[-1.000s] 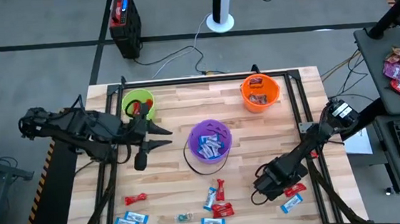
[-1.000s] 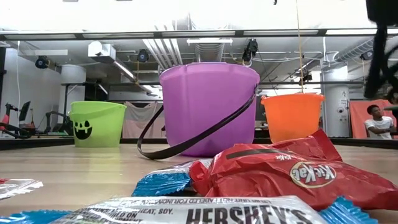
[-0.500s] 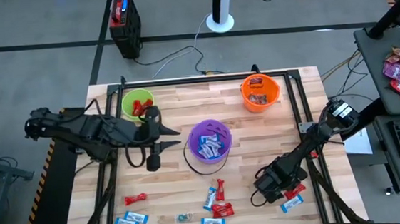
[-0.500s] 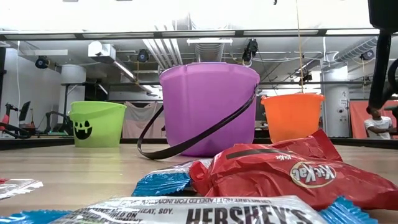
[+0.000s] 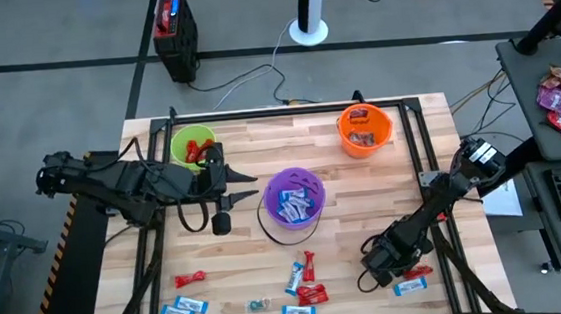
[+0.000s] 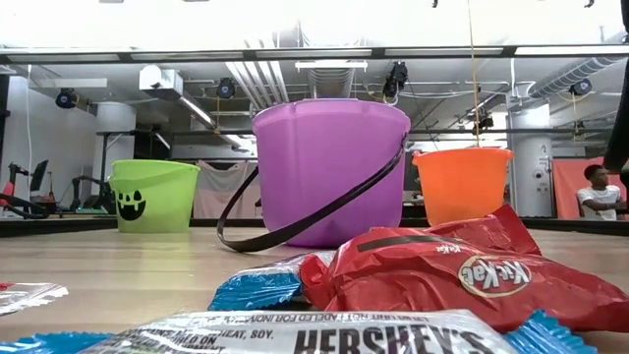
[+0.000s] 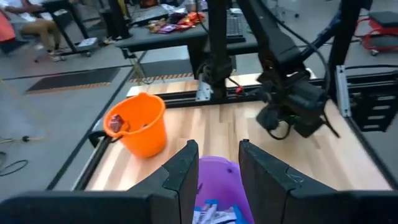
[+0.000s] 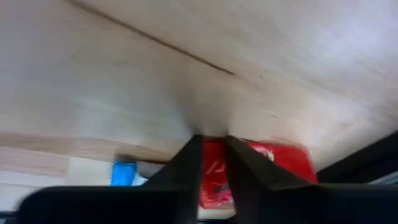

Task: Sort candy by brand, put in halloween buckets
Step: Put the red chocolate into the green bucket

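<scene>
**Right gripper low over a red candy at the table's right front**

The right gripper point(image 5: 387, 261) is down at the table surface, near the front right corner. In the right wrist view its two fingers point(image 8: 186, 163) stand a small way apart, and a red candy point(image 8: 264, 165) lies just beyond the tips, partly between them. They are not pinching it yet, as far as I can see. From above, this red candy point(image 5: 417, 270) shows just at the outer side of the gripper, and its long axis runs roughly along the front edge of the table. A blue and white candy point(image 5: 408, 287) lies just in front of it, close to the table edge.

I judge that the coming grasp depends on this: the red piece is immediately ahead of the fingertips, and the fingers seem to stand apart along its long axis, so closing would not catch the short width.

The left gripper point(image 5: 246, 187) hovers between the green bucket point(image 5: 193, 144) and the purple bucket point(image 5: 295, 202), pointing at the purple one; its fingers point(image 7: 184, 174) are spread and hold nothing. It is far from the red piece. The green bucket already holds red wrappers, so the piece probably belongs there. The orange bucket point(image 5: 364, 129) stands at the far right.

More candy point(image 5: 304, 279) lies in front of the purple bucket.
</scene>
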